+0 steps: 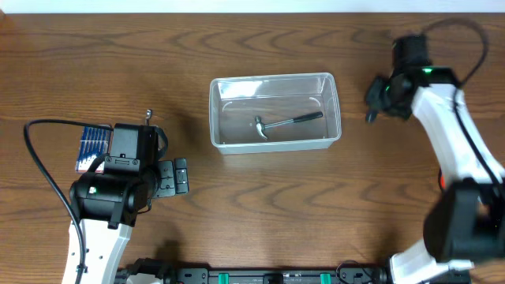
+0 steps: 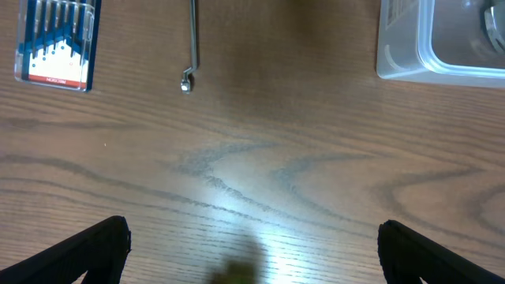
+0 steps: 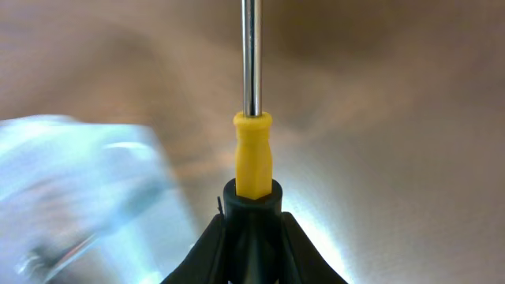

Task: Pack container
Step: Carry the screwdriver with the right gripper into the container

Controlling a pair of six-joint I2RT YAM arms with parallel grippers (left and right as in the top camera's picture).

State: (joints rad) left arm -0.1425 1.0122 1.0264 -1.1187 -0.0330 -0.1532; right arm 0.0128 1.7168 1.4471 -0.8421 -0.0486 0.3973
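Clear container (image 1: 237,118) lies left of right pincer (image 3: 252,211) clamping screwdriver (image 3: 252,154).

Wood-grain worktop (image 1: 260,213) all around, with a patch of glare just ahead of the left end effector (image 2: 252,256). Ahead and far to that end effector's left, a blue flat pack of tools (image 2: 57,39) lies flat on the wood. Ahead and slightly left of centre there's a thin metal key (image 2: 192,39) with a bent end, lying apart from the pack. Over at the right end effector (image 3: 251,229), a screwdriver (image 3: 252,154) is clamped, its yellow section and bright steel shaft pointing straight out past the tips. A hammer (image 1: 284,122) with a metal head and dark handle lies well apart from that end effector.
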